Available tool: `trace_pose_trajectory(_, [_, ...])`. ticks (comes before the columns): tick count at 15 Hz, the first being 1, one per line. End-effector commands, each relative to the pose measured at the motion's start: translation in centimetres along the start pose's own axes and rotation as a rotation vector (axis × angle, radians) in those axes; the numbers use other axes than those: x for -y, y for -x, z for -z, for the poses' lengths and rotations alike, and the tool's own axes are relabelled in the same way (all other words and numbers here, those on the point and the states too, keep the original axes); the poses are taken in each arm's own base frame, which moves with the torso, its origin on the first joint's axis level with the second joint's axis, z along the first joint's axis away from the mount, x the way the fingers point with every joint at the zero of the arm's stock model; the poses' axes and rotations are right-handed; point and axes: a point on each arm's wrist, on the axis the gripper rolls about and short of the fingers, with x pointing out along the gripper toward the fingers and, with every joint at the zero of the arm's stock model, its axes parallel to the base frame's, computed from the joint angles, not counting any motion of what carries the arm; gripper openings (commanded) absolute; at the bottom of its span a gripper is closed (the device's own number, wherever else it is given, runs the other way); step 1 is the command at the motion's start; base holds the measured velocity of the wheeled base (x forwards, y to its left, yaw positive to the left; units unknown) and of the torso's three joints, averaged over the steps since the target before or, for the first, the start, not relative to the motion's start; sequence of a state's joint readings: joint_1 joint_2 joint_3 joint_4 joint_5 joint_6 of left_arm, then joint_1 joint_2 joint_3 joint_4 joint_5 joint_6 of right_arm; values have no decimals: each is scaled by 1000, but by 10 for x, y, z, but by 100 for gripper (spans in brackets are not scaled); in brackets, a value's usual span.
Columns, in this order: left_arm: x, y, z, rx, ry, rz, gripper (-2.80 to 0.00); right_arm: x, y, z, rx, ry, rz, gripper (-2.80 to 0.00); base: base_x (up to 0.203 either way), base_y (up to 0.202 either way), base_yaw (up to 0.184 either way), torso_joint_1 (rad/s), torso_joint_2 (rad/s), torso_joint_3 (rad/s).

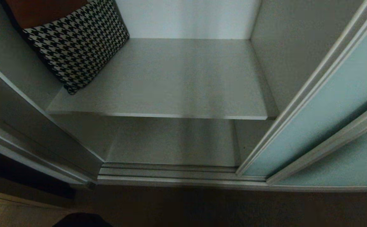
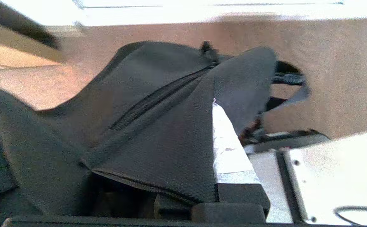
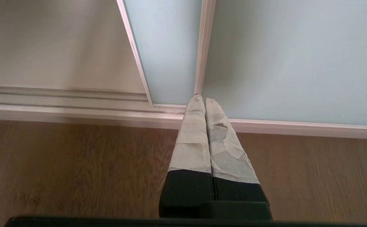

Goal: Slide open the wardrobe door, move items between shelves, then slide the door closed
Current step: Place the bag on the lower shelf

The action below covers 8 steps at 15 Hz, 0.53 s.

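Observation:
A soft black bag (image 2: 145, 126) with a zip along its top hangs over the brown floor in the left wrist view. My left gripper (image 2: 207, 107) is shut on its fabric; one taped finger (image 2: 230, 151) shows and the other is hidden under the cloth. The sliding wardrobe door (image 1: 322, 110) stands pushed to the right, so the bay is open. The upper shelf (image 1: 183, 78) is bare apart from a cushion, and the lower shelf (image 1: 170, 145) is bare. My right gripper (image 3: 202, 101) is shut and empty, pointing at the floor beside the door frame. Neither gripper shows in the head view.
A black-and-white houndstooth cushion (image 1: 76, 41) leans in the upper shelf's left back corner. The ribbed silver floor track (image 1: 170, 173) runs along the bay's front. A greyer frosted panel (image 1: 344, 164) stands in front of the door at the right. My white base (image 2: 338, 176) lies to the right of the bag.

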State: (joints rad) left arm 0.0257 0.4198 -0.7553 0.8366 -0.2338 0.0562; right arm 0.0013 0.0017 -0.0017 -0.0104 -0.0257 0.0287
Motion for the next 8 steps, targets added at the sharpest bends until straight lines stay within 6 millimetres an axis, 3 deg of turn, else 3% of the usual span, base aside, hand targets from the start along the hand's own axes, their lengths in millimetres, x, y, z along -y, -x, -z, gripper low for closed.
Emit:
trace_pose_trajectory(1, [1,-1,2,-9,2,29,-280,0,0,0,0,0,0,-280,0,0,0,1,-1,-163])
trace_pose_trajectory(8, [2,-5,14,-73,25,114,-280,0,0,0,-1,0,0,-280,0,0,0,2,2,-192])
